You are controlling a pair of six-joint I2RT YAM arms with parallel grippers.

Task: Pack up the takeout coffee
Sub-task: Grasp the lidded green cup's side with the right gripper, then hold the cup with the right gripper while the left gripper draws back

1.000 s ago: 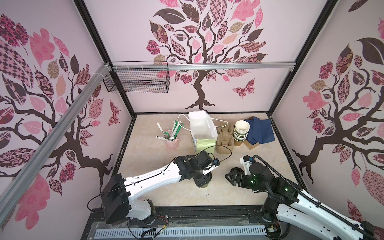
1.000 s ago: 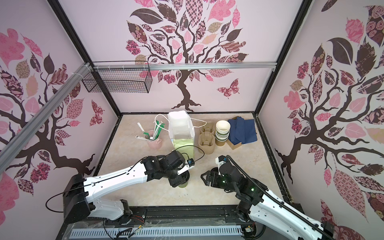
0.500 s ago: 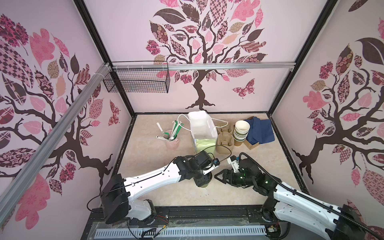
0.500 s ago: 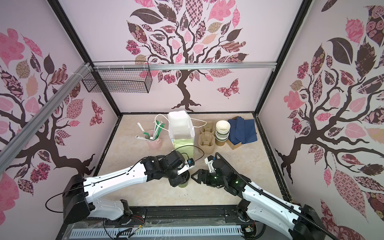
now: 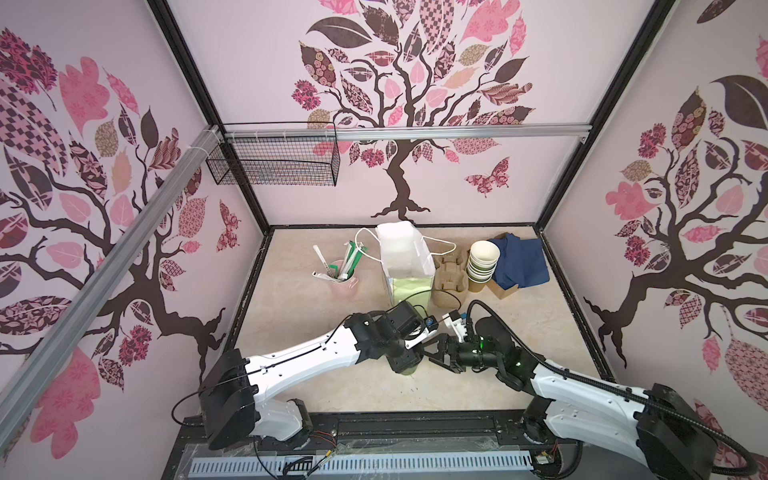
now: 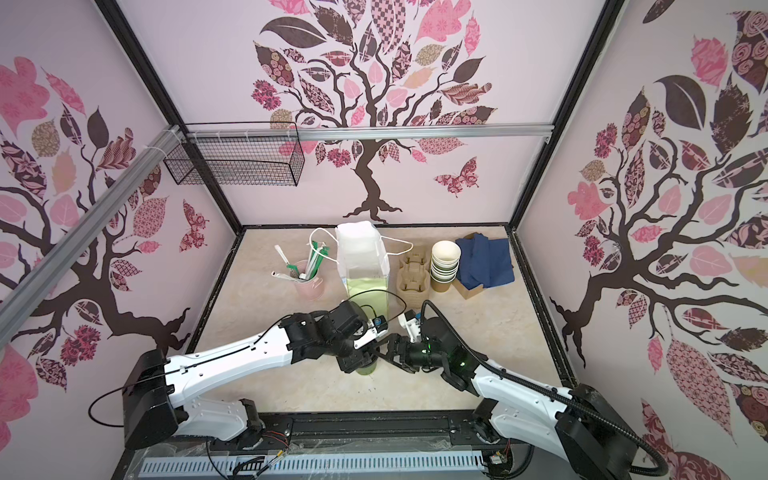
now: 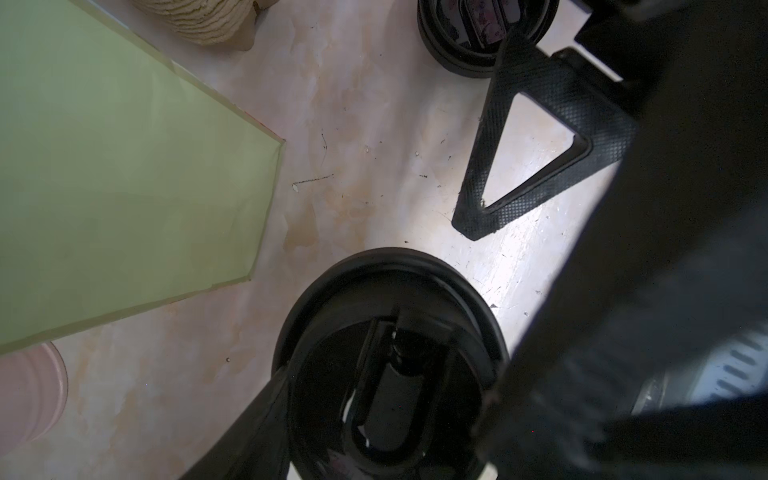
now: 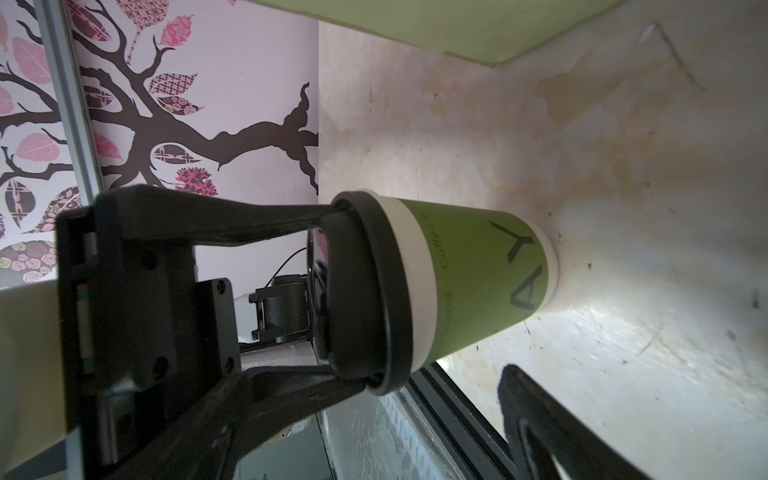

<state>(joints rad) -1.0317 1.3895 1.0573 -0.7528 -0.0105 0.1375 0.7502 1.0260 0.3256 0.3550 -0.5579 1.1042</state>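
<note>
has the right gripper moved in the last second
Yes. The right gripper slid left toward the takeout coffee, which stayed put before the paper bag.

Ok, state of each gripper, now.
Left gripper: closed on the top of the takeout coffee.
Right gripper: open, holding nothing, just beside it.

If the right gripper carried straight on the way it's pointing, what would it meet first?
Most likely the takeout coffee: the open right gripper points at the cup's green side, with the left gripper clamped on its lid from above. Depth is unclear; a finger could brush the left gripper instead.
</note>
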